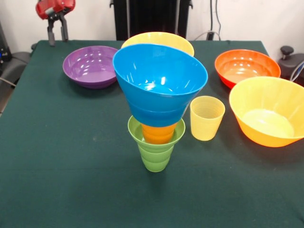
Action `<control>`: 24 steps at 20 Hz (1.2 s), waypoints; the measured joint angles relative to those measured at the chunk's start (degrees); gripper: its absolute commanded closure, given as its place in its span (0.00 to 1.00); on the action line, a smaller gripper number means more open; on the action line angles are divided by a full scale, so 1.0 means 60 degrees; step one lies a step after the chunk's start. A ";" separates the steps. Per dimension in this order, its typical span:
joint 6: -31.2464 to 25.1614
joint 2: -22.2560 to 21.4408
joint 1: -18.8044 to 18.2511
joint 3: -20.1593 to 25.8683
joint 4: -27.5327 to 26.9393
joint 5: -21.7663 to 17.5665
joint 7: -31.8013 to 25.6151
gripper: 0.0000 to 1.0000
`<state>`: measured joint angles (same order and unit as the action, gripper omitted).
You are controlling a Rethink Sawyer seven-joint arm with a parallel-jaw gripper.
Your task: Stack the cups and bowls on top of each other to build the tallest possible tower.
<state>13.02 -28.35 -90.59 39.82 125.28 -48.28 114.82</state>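
Observation:
The tower stands at the table's middle. Its lowest piece is a green ribbed cup (155, 156) with a small green bowl (134, 129) around its top. An orange cup (158, 134) sits in that. A medium blue bowl (159, 83) rests on top, tilted toward the camera. A pale yellow cup (206, 118) stands upright just right of the tower. My gripper (57, 40) hangs at the far left corner, open and empty, far from the tower.
A purple bowl (91, 66) lies at the far left. A big yellow-orange bowl (159, 39) sits behind the tower. A red-orange bowl (247, 66) is at the far right, with another big yellow bowl (268, 111) in front of it near the right edge.

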 measured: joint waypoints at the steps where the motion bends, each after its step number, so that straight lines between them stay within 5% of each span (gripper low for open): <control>1: 0.0002 0.0000 0.0002 -0.0003 -0.0001 0.0000 0.0000 0.00; 8: -0.1382 -0.0871 0.1971 -0.1572 -0.0080 0.0214 0.0000 0.00; 13: -0.1772 -0.1007 0.2805 -0.2213 -0.0153 0.0212 0.0000 0.00; 24: -0.1770 -0.0936 0.3257 -0.3158 -0.0471 0.0214 0.0000 0.00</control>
<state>2.41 -33.97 -71.04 20.88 122.45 -47.00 114.82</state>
